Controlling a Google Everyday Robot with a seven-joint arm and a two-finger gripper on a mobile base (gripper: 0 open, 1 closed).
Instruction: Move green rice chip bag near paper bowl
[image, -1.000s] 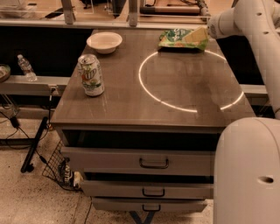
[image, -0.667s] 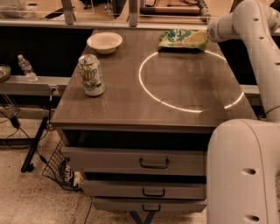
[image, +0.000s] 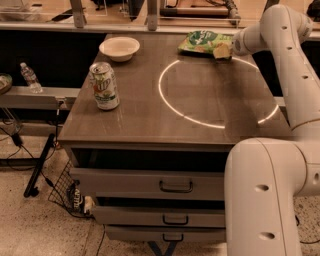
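Note:
The green rice chip bag (image: 203, 41) lies flat at the far right of the tabletop (image: 150, 115). The paper bowl (image: 119, 48) sits at the far left of the table, well apart from the bag. My gripper (image: 222, 51) is at the bag's right end, low over the table and touching or overlapping the bag's edge. The white arm (image: 290, 60) reaches in from the right.
A green-and-white soda can (image: 104, 86) stands upright near the table's left edge. A bright ring of light (image: 215, 92) marks the table's right half. Drawers (image: 175, 187) sit below the tabletop. A water bottle (image: 30, 77) stands on a ledge at the left.
The arm has shifted slightly; the gripper stays at the bag's right end. The bag has shifted slightly left; the bowl and can have not visibly moved.

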